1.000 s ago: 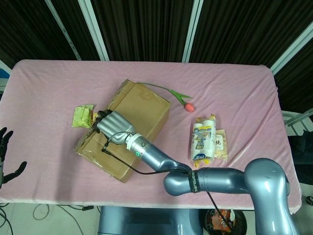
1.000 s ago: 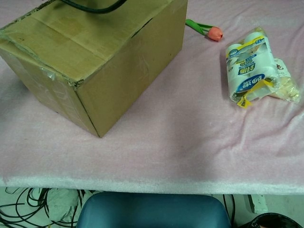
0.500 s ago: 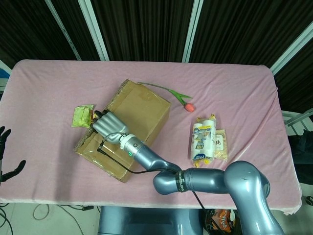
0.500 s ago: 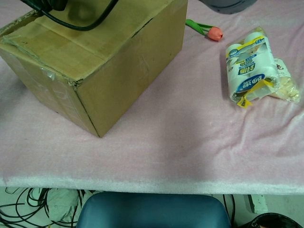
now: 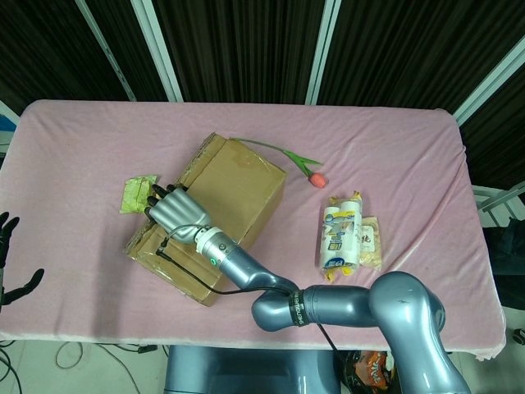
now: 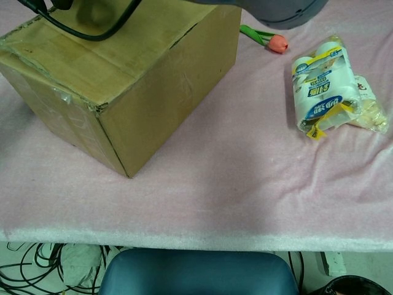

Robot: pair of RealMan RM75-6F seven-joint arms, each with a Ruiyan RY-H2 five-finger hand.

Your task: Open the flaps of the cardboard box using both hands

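The cardboard box sat left of the middle of the pink-covered table, turned at an angle, its top flaps lying shut with the seam running lengthwise. I had the right hand lying on the box's top near its left edge, fingers curled side by side with their tips at that edge; I could not tell whether they had hooked under a flap. The left hand hung off the table's left edge, well apart from the box, fingers spread and holding nothing. Just beside the box's left edge lay a yellow-green packet. An artificial tulip lay by the box's far right corner. A pack of tissue rolls rested toward the right edge, touching a flat snack bag.
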